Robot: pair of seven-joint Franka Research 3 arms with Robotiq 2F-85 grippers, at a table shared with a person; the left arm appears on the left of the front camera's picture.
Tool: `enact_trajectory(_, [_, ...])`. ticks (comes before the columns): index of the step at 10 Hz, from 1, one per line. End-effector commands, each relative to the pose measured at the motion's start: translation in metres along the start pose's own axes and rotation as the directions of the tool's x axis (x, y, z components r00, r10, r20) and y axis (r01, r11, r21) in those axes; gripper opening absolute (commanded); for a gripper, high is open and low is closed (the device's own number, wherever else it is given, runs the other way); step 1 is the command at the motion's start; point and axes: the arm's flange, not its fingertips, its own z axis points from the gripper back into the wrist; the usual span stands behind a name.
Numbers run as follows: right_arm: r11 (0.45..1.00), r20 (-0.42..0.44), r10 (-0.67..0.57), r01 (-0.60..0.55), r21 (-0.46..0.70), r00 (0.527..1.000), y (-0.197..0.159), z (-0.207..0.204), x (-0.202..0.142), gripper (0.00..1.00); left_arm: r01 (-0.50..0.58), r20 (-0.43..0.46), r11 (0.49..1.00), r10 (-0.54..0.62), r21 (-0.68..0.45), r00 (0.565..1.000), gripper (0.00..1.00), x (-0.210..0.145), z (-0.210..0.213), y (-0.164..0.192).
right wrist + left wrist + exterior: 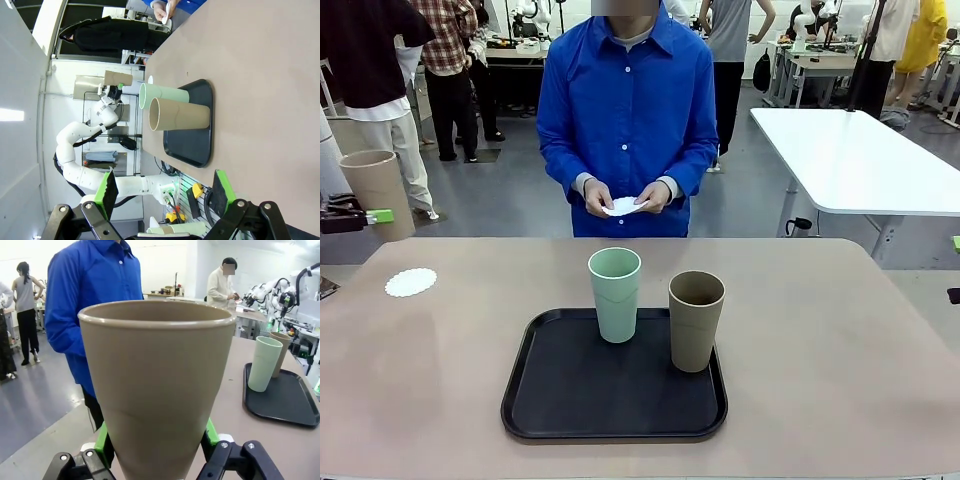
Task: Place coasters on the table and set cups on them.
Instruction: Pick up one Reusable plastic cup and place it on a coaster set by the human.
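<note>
The job is at an early stage. One coaster (411, 282) lies flat on the tabletop (820, 350) near its left side, bare, and no cup stands on a coaster yet. The left gripper (157, 437) is clamped on a tan cup (157, 385), with the green pads pressing on either side of its lower half. It holds the cup upright and clear of the surface at the left edge of the tabletop, near the laid coaster but farther back, so not over it as far as I can judge. The right gripper (165, 192) has its fingers spread wide with nothing between them. Two cups remain on the black tray (550, 400) in the middle of the tabletop: the mint green cup (615, 293) toward the far side and the second tan cup (696, 320) just beside it. Both are upright and do not touch. Across the tabletop a person (625, 100) holds white paper coasters (624, 207) in both hands; how many I cannot tell. What is left, by my reckoning, is to set the lifted cup on its coaster, lay out the remaining coasters, and move the two tray cups onto them. The cups are tall, tapered, matte and handleless, and appear empty. The coaster is a thin white round with a scalloped edge.
</note>
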Motion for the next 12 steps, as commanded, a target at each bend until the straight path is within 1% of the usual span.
enact_trajectory(1, [1.000, 0.002, -0.001, 0.001, 0.012, 1.000, 0.000, 0.000, 0.001, 1.00, 0.005, 0.035, 0.999, -0.003, -0.049, 0.999, 0.84, -0.009, 0.001, 0.012])
enact_trajectory(4, [1.000, 0.002, -0.001, 0.001, 0.012, 1.000, 0.000, 0.000, 0.001, 1.00, 0.013, 0.061, 0.994, -0.006, -0.105, 0.998, 0.84, -0.049, 0.000, 0.018])
enact_trajectory(7, [1.000, 0.002, -0.001, 0.001, 0.012, 1.000, 0.000, 0.000, 0.001, 1.00, 0.082, 0.067, 0.982, -0.072, -0.168, 0.995, 0.84, -0.072, -0.004, 0.020])
enact_trajectory(8, [1.000, 0.002, -0.001, 0.001, 0.012, 1.000, 0.000, 0.000, 0.001, 1.00, 0.082, 0.063, 0.981, -0.072, -0.176, 0.995, 0.84, -0.083, -0.005, 0.021])
enact_trajectory(11, [1.000, 0.002, -0.001, 0.001, 0.012, 1.000, 0.000, 0.000, 0.001, 1.00, 0.064, 0.048, 0.977, -0.055, -0.202, 0.997, 0.84, -0.093, -0.007, 0.020])
enact_trajectory(12, [1.000, 0.002, -0.001, 0.001, 0.012, 1.000, 0.000, 0.000, 0.001, 1.00, 0.054, 0.044, 0.988, -0.048, -0.145, 0.998, 0.84, -0.083, -0.007, 0.015])
